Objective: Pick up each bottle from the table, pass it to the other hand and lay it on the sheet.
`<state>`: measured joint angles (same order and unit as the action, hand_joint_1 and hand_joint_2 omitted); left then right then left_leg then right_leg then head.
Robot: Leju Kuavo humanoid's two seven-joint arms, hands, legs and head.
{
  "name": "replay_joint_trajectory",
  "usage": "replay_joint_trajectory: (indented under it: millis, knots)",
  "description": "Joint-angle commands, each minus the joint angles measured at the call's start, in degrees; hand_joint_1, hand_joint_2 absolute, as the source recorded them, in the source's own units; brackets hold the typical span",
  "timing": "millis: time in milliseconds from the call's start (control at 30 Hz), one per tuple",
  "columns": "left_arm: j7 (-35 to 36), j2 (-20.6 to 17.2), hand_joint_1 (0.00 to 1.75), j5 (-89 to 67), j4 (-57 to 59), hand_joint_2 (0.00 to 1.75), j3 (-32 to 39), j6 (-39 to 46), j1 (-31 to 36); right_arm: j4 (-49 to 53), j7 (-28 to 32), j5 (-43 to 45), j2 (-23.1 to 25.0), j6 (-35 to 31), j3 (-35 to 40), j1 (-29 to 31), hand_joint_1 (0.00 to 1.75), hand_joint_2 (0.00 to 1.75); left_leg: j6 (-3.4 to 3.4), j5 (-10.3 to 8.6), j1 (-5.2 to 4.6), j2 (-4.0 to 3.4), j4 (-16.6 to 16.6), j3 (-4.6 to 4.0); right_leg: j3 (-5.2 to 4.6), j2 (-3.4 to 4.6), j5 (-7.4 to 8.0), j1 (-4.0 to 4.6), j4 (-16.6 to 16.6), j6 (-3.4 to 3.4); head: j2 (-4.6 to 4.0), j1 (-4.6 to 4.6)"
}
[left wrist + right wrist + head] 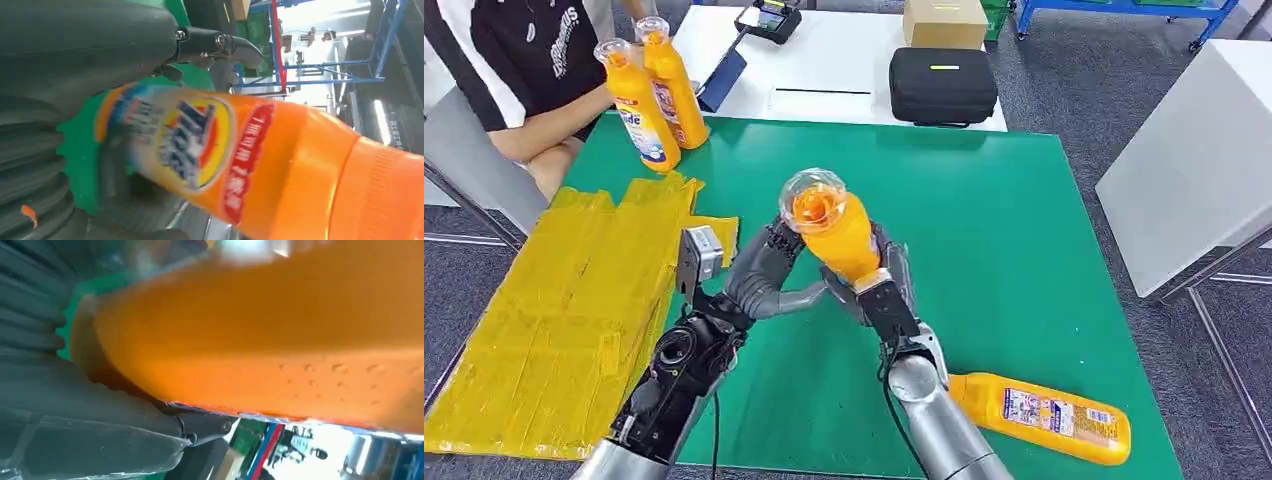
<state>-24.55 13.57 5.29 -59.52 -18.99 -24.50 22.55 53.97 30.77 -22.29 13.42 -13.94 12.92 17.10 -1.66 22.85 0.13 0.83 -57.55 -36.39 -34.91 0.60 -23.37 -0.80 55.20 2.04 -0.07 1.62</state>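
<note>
- an orange bottle (836,228) stands roughly upright above the middle of the green table (984,230), its clear cap pointing toward the head camera, lifted clear of the surface.
- the right hand (886,290) grasps the bottle's lower body, fingers wrapped around it from the right side.
- the left hand (769,270) reaches in from the left with its fingers open beside the same bottle; in the left wrist view the labelled bottle (240,160) is in front of its open palm, so only the right hand holds it.
- the right wrist view shows the bottle's plain orange side (260,340) pressed against the grey thumb.
- a second orange bottle (1039,415) lies on its side on the table near the right forearm.
- two more bottles (654,95) stand upright at the far left corner, beside a seated person (524,80).
- the yellow sheet (564,310) covers the table's left edge.
</note>
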Motion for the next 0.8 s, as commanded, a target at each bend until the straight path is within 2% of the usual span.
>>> replay_joint_trajectory:
  millis: [33,167,367,400,433,567,733,800]
  knots:
    - [-0.1,-1.5,0.0,1.4,6.3,1.75,-2.1,1.7,3.5,-11.4,0.0,-0.6,1.9,-0.6,7.1,4.2,1.75,1.75,0.12,0.17,0.0,-0.2,0.0,0.44,0.38,0.08,-0.13,0.02,0.0,-0.12,0.0,-0.02]
    - [-0.8,-1.5,0.0,1.4,6.5,1.75,-2.1,2.9,3.5,-14.5,-1.1,-3.5,2.6,-3.5,9.8,5.5,1.75,1.75,0.07,0.08,0.02,-0.12,0.0,0.24,0.2,0.04,-0.05,0.03,0.0,-0.07,0.0,-0.02]
    - [-1.0,-1.5,0.0,0.8,5.8,1.75,-2.2,3.9,3.1,-15.8,-1.9,-5.3,2.9,-4.2,11.4,5.8,1.75,1.75,0.11,0.19,0.0,-0.24,0.0,0.44,0.36,0.13,-0.13,0.01,0.0,-0.11,0.0,-0.02]
    - [-1.0,-1.5,0.0,0.7,5.7,1.75,-2.2,4.1,3.1,-16.0,-1.9,-5.7,3.0,-4.4,11.8,5.8,1.75,1.75,0.07,0.1,0.01,-0.19,0.0,0.24,0.19,0.12,-0.05,0.01,0.0,-0.07,0.0,-0.02]
    - [-1.2,-1.4,0.0,0.4,5.9,1.75,-1.5,5.7,3.1,-16.6,-2.5,-9.1,3.7,-5.1,15.1,5.2,1.75,1.75,0.11,0.2,0.01,-0.23,0.0,0.46,0.39,0.11,-0.15,0.02,0.0,-0.12,0.0,-0.02]
    - [-1.4,-1.5,0.0,0.4,6.0,1.75,-1.0,6.5,3.1,-17.0,-3.1,-10.3,3.8,-5.2,16.4,5.0,1.75,1.75,0.08,0.09,0.02,-0.1,0.0,0.21,0.19,0.04,-0.07,0.03,0.0,-0.09,0.0,-0.02]
    - [-1.8,-1.1,0.0,0.4,7.1,1.75,-0.2,7.5,3.7,-18.2,-3.8,-10.8,3.9,-5.6,16.8,5.5,1.75,1.75,0.14,0.22,0.03,-0.08,0.0,0.46,0.42,-0.06,-0.22,0.05,0.0,-0.15,0.0,-0.02]
    - [-2.0,-0.9,0.0,0.5,7.2,1.75,0.0,7.7,3.7,-18.5,-3.8,-10.8,3.9,-5.7,16.8,5.6,1.75,1.75,0.08,0.09,0.03,-0.06,0.0,0.2,0.17,-0.02,-0.09,0.04,0.0,-0.09,0.0,0.0]
